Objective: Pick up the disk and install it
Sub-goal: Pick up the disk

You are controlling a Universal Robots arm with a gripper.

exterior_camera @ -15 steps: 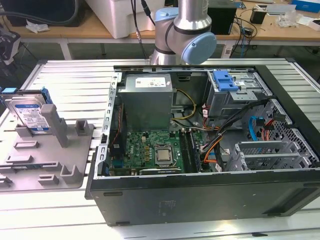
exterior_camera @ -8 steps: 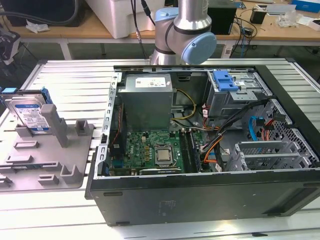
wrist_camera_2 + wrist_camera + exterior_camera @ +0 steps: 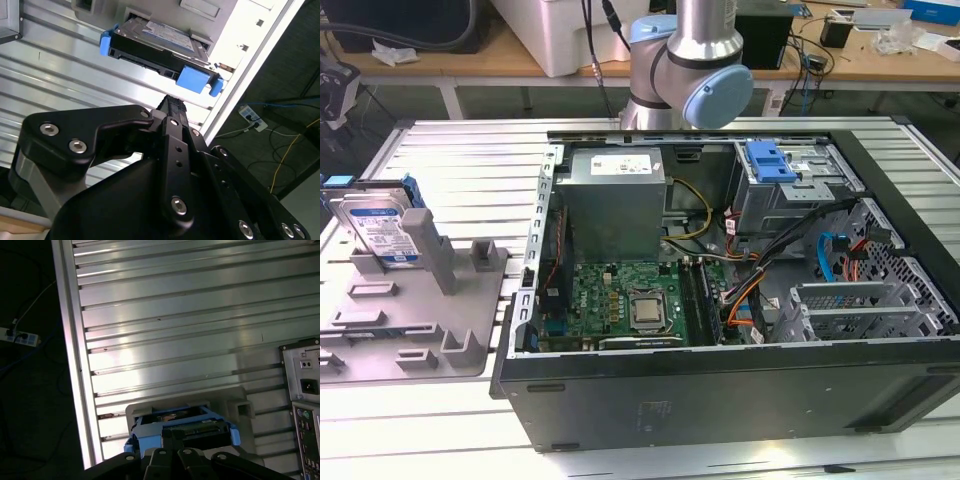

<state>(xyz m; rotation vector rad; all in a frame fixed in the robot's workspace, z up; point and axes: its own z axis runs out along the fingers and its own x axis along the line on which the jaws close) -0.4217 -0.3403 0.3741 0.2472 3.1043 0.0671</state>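
Hovering hand [image 3: 172,103] sits clear of the disk [image 3: 155,42] (upright in grey stand [image 3: 415,335]).

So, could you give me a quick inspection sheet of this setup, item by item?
Surface: ribbed aluminium table.
Job's things: disk stands upright in a grey holder, at the exterior view's left of the open computer case; not yet installed.
Clutter: loose cables, plastic bags and boxes on the bench behind.
Grippers: gripper is near the disk in the second wrist view, not holding it.
Cables: coloured wires inside the case; power strip on the floor.
Surroundings: wooden bench behind the table.
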